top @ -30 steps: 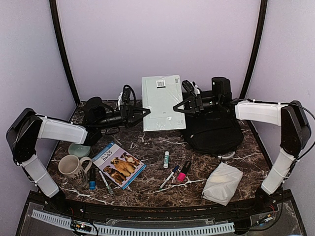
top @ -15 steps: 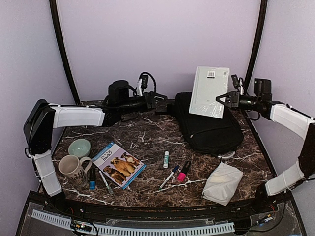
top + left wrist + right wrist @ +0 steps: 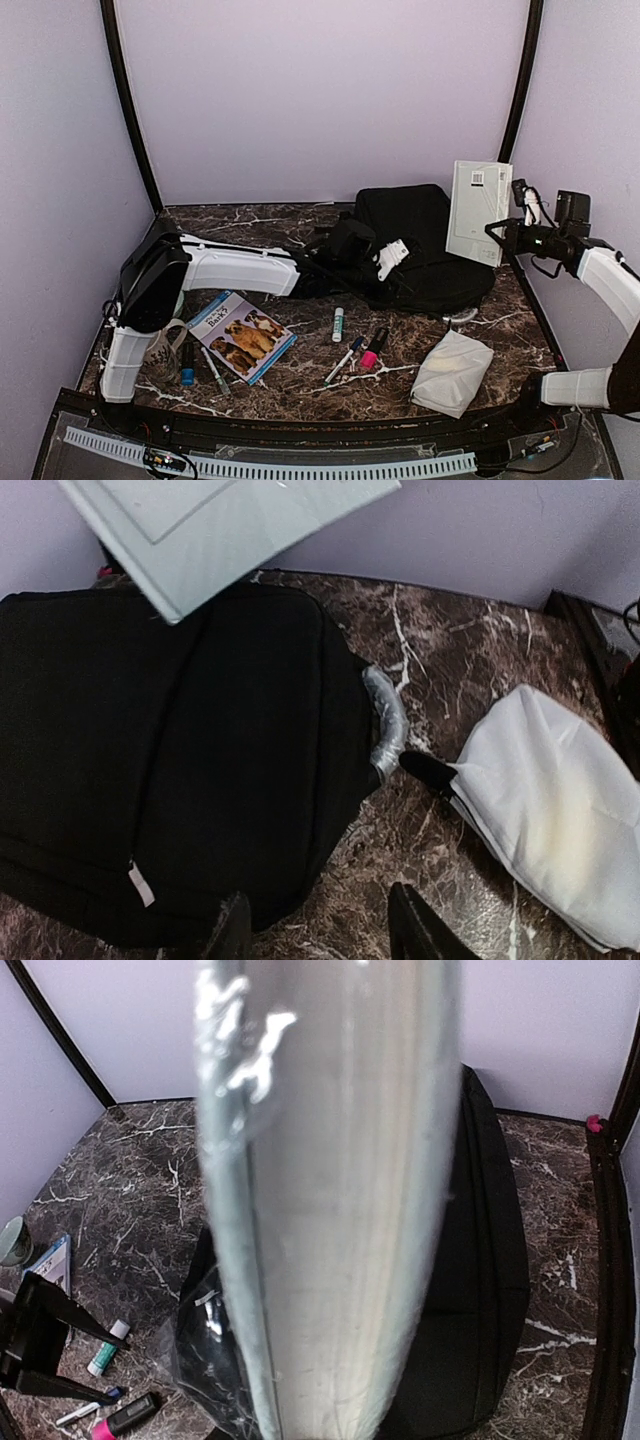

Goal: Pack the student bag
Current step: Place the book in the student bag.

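Student bag [image 3: 425,250] lies flat at the back right of the dark marbled tabletop [image 3: 290,290]. Left arm reaches across the tabletop to the bag's near left side. Left claw [image 3: 318,910] hovers over the bag's edge, fingers [image 3: 232,930] parted wide with nothing between them. Left wrist view: black fabric fills the left of the frame, with a grey plastic-wrapped handle [image 3: 385,720] at the bag's rim. White pouch [image 3: 452,372] lies on the tabletop near the bag, not touching it. Right claw [image 3: 497,232] is closed on the right edge of a pale wrapped book [image 3: 478,212]. It holds the book upright in the air over the bag's right end, barcode at the top. Right wrist view: book seen edge-on, wrap glinting, bag beneath it; the claw's own fingers cannot be made out there. Front of tabletop: dog picture book [image 3: 240,335], mug [image 3: 155,350] partly behind the left arm, glue stick [image 3: 338,323], markers [image 3: 345,360], small pink-capped bottle [image 3: 368,358].
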Motion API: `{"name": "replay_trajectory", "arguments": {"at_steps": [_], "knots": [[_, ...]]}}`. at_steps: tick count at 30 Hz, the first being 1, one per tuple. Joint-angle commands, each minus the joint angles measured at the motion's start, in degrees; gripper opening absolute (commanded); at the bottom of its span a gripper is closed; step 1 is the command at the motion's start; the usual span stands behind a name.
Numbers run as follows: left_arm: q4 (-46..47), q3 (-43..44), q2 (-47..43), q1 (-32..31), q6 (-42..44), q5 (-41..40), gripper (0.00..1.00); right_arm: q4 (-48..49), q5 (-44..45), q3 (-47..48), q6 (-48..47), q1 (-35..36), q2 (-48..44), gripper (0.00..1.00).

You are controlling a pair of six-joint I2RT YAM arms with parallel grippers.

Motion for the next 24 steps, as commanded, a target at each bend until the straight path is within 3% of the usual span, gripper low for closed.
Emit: {"name": "replay_trajectory", "arguments": {"at_steps": [1, 7, 13, 18, 24], "knots": [[-6.2, 6.5, 3.7, -2.0, 17.4, -3.3, 0.51, 8.9, -2.8, 0.0, -2.6, -0.4, -1.7, 0.00], [-12.3, 16.2, 12.0, -4.6, 27.6, -11.9, 0.51, 7.8, -2.3, 0.5, -4.5, -0.7, -1.6, 0.00], [-12.8, 21.0, 16.6, -5.1, 30.1, -16.1, 0.50, 8.3, -2.9, 0.0, -4.4, -0.9, -1.0, 0.00], [-12.5, 21.2, 16.6, -5.3, 31.2, -19.5, 0.29, 8.2, -2.8, 0.1, -4.8, -1.1, -1.4, 0.00], [-18.9, 20.1, 14.0, -4.7, 33.1, -25.7, 0.00, 7.7, -3.0, 0.4, -4.9, -1.6, -0.9, 0.00]]}}
